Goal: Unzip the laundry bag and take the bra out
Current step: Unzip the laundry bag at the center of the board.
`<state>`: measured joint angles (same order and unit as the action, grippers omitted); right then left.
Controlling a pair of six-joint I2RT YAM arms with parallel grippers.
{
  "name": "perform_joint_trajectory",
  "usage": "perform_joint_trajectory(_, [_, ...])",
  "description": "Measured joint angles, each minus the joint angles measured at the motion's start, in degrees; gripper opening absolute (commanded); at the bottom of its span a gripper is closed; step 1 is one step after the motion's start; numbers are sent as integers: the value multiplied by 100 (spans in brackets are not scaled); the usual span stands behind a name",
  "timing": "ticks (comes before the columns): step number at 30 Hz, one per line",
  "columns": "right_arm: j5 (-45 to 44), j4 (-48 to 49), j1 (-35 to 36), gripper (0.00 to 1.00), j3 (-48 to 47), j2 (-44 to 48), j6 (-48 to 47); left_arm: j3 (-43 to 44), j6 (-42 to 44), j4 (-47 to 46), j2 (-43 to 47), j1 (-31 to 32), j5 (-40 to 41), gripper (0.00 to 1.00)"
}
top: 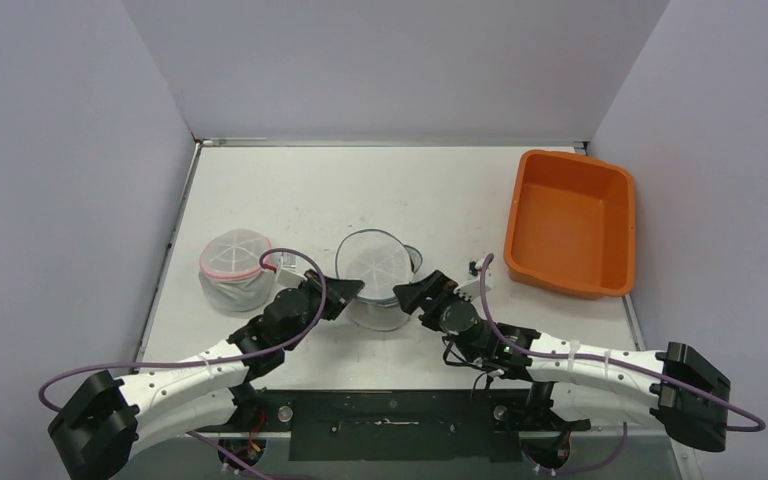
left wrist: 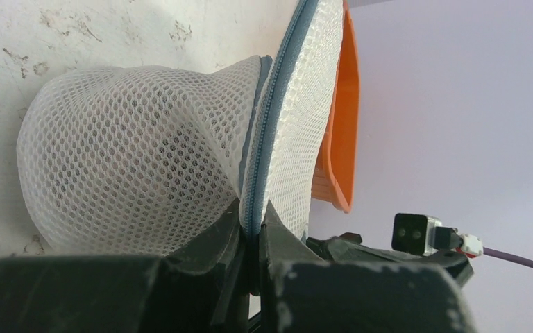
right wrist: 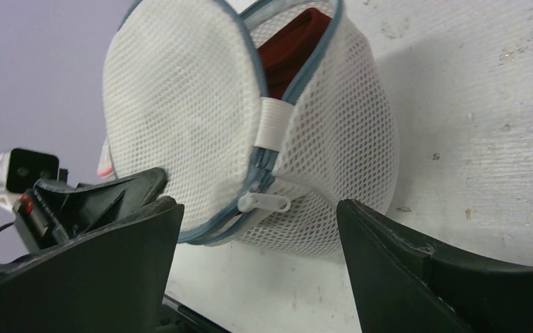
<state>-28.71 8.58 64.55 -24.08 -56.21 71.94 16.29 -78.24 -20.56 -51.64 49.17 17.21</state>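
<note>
- The left gripper (left wrist: 251,236) is pinched tight on the grey zip seam (left wrist: 262,132) at the laundry bag's (left wrist: 132,159) near edge.
- The right gripper (right wrist: 258,208) is spread wide, and the white zipper pull (right wrist: 265,202) sits between its fingers, apart from both.
- Beyond the pull the zip gapes, with the red bra (right wrist: 293,43) inside the bag.
- The orange bin (top: 570,220) stands farther off, to the right gripper's right.

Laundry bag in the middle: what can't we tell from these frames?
Bra: right wrist view shows only a red strip in the opening; the laundry bag mesh hides the rest.
Zipper: left wrist view, top edge cuts it off; left hand covers its near end.
Zipper pull: too small in the top view.
Second bag: contents, top view, too small.
</note>
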Motion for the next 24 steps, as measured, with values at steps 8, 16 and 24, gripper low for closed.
perform_joint_trajectory(8, [225,319,-236,78,-55,-623,162,-52,83,-28,0,85,234,0])
perform_joint_trajectory(16, [601,669,-507,44,-199,-929,48,-48,267,9,-35,101,256,0])
perform_joint_trajectory(24, [874,815,-769,5,-197,-1069,-166,138,461,22,-509,98,61,53])
